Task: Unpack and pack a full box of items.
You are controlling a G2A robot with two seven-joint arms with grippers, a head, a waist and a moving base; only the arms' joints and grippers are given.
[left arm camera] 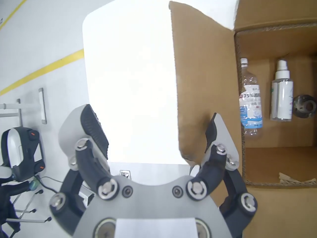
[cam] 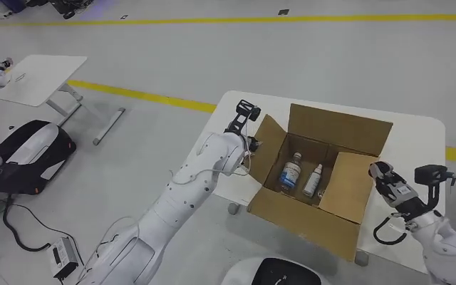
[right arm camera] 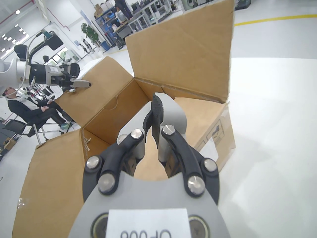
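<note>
Sitting at about 3 o'clock in the top view: open cardboard box point(cam: 306, 214) on the white surface point(cam: 427, 121), flaps open. Inside, lying flat: clear bottle point(cam: 289, 174), spray bottle point(cam: 313, 180) at its 3 o'clock, dark round part point(left arm camera: 304, 106) just beside the spray bottle. Left claw point(left arm camera: 150, 111) released, fingers wide, at the box's 10 o'clock by the left flap's edge. Right claw point(right arm camera: 156, 102) clenched, nothing seen between its pads, at the box's 3 o'clock over the right flap.

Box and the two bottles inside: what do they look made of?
Box: matte brown corrugated cardboard; fluting shows along cut edges. Bigger bottle: clear, probably thin plastic; cardboard shows through it. Spray bottle: whitish, likely plastic, slight sheen.
</note>
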